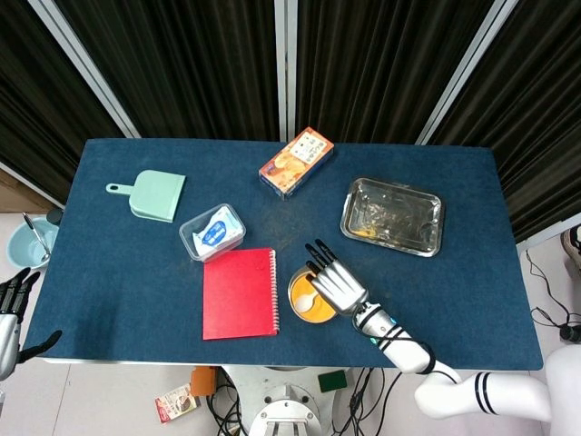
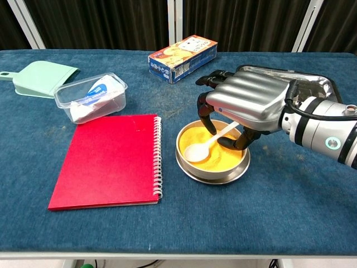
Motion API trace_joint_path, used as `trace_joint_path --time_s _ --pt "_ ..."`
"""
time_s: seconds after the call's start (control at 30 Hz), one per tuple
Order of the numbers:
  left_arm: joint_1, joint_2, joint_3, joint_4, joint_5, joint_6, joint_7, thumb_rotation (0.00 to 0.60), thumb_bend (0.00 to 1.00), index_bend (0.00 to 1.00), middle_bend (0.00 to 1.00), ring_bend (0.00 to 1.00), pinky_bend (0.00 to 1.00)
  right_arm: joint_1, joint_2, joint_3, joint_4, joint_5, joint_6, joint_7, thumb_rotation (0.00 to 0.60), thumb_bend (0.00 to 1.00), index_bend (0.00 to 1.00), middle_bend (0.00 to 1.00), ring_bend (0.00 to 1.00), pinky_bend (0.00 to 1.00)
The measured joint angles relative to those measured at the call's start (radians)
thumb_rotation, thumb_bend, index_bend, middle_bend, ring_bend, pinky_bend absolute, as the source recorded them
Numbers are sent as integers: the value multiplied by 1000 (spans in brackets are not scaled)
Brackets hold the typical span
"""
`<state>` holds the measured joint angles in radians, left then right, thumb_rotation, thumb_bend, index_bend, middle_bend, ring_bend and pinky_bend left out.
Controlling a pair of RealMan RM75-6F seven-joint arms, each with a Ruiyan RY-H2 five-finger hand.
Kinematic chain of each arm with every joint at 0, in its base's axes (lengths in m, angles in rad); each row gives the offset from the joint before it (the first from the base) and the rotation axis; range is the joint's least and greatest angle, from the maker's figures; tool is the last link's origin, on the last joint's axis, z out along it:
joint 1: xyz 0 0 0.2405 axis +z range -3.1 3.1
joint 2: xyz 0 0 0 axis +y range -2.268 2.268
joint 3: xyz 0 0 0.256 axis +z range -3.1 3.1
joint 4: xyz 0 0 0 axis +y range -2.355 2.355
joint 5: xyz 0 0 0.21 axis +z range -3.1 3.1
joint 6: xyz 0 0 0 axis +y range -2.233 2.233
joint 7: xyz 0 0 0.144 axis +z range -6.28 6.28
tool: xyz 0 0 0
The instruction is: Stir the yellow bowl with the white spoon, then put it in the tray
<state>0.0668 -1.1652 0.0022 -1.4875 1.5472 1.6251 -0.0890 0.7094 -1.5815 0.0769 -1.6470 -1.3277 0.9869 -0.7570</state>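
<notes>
The yellow bowl (image 2: 214, 159), a metal dish full of yellow powder, stands near the table's front edge; it also shows from the head view (image 1: 310, 298). The white spoon (image 2: 205, 147) lies in it, head in the powder, handle running up to the right. My right hand (image 2: 245, 103) hangs over the bowl's far right side, its fingers (image 2: 204, 115) curled down around the handle and the thumb against it from below. From above, the right hand (image 1: 338, 285) hides most of the spoon. The metal tray (image 1: 392, 216) lies at the back right. My left hand (image 1: 11, 307) hangs off the table's left edge, fingers apart, holding nothing.
A red spiral notebook (image 2: 109, 159) lies just left of the bowl. Behind it are a clear plastic box (image 2: 91, 97) and a green dustpan (image 2: 40, 79). An orange carton (image 2: 183, 57) lies at the back centre.
</notes>
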Motion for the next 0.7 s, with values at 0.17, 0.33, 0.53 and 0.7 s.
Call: trace_joint_path --time_s 0.17,0.33,0.53,0.7 --pt "3 -4 0 6 -3 1 -5 600 115 74 52 80 119 2 -3 -3 2 -1 6 -2 600 425 598 286 0 0" --pt "5 -6 -1 10 0 6 -6 600 115 73 52 80 121 3 10 -3 -6 -13 20 -5 600 461 615 294 0 0" --pt "7 -2 0 7 4 10 -6 600 115 72 52 80 119 18 73 -1 -43 -41 25 -66 600 478 620 303 0 0" --pt "8 2 3 -4 11 13 3 600 115 72 52 80 121 59 159 -1 -92 -50 -20 -200 600 496 634 305 11 0"
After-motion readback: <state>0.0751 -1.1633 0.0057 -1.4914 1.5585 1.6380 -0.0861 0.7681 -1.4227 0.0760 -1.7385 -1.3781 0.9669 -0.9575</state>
